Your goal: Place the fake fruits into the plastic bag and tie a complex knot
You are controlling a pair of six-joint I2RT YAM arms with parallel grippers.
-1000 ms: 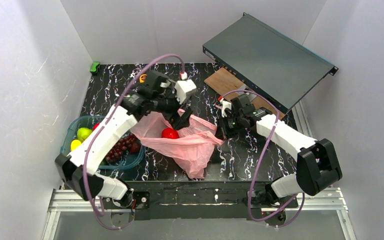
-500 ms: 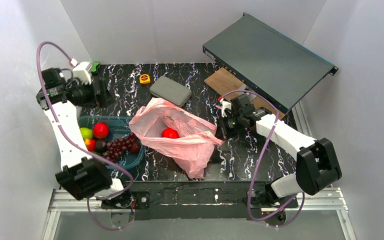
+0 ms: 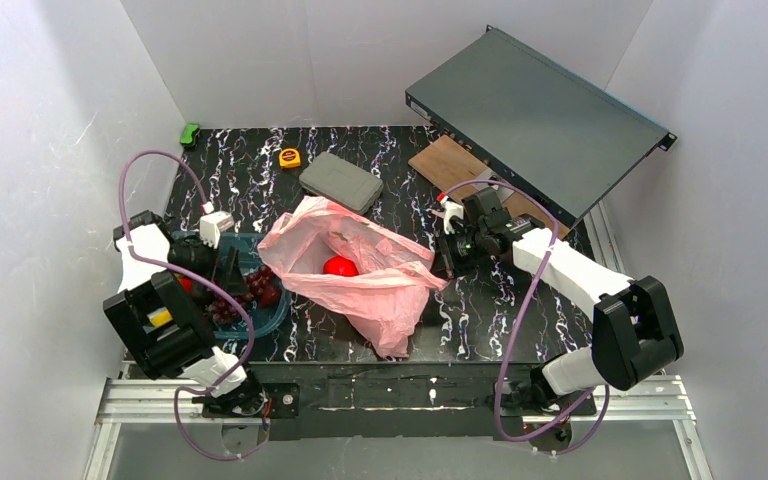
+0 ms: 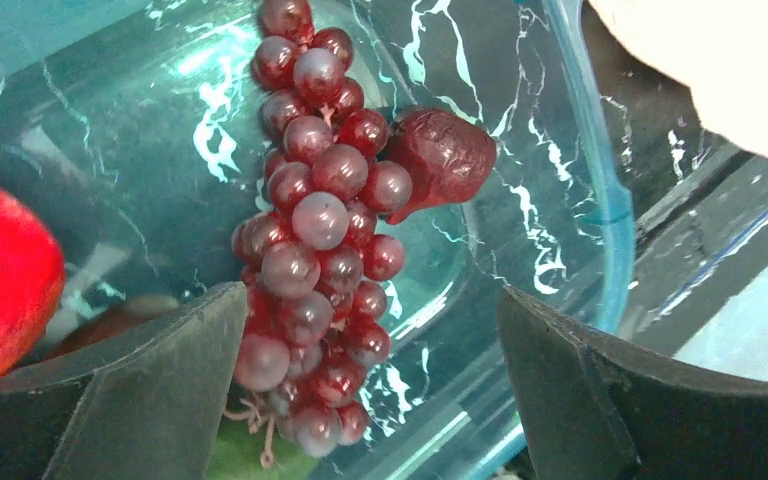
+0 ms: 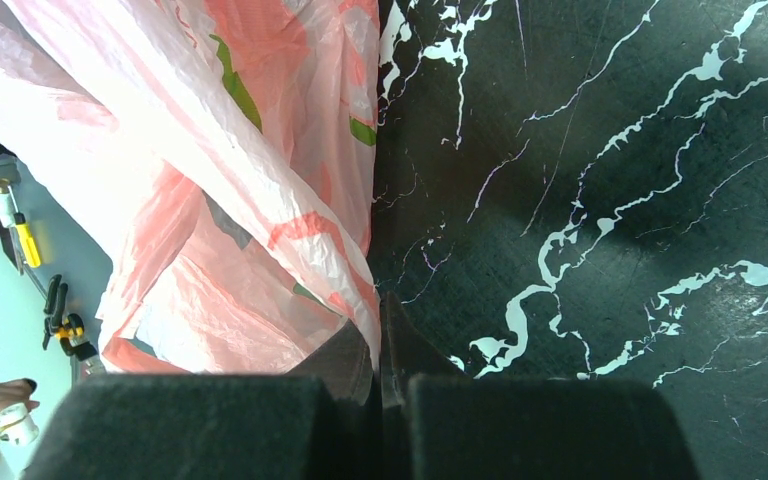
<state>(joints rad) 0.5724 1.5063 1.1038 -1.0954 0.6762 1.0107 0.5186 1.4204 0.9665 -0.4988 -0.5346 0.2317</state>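
My left hand point(image 4: 370, 390) hung wide open, empty, over the grapes point(image 4: 315, 250) in the tub point(image 4: 600, 200). My right hand point(image 5: 380, 370) pinched the edge of the bag point(image 5: 260, 200), one red fruit point(image 3: 339, 266) inside. Filling step, I judged; next I should lower and close around the grapes.

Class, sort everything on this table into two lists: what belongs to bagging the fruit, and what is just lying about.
Belongs to the job: pink plastic bag, red fruit in the bag, grape bunch, maroon fruit, red fruit in the tub, teal tub.

Just lying about: yellow tape measure, grey case, small green object, dark metal box, wooden board.
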